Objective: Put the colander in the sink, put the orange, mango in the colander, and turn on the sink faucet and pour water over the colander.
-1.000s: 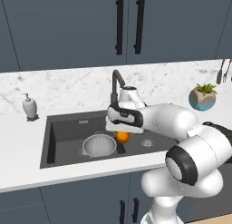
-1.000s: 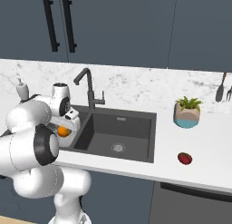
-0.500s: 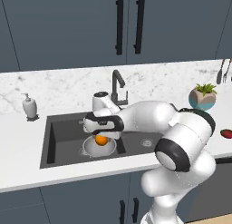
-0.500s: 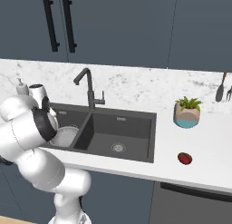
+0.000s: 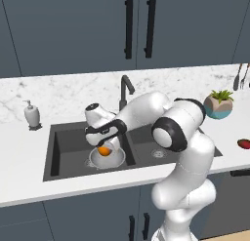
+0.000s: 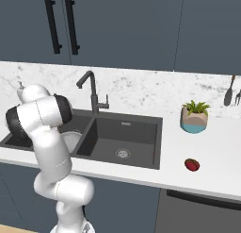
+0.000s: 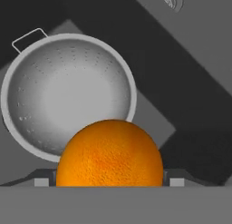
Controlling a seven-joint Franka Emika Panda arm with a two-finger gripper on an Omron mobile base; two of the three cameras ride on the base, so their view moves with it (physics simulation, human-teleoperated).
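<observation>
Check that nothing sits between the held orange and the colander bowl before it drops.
Nothing visible does. The gripper holds the orange just above the colander in the sink; the colander's interior looks bare.

even, soft rendered light, sharp throughout, faint shadows, no glare or blur.

A finely pebbled, matt skin is seen on the orange (image 7: pixel 108 154). Brushed, perforated metal is shown by the colander (image 7: pixel 68 94); the sink (image 6: pixel 141 156) looks matt dark grey.
</observation>
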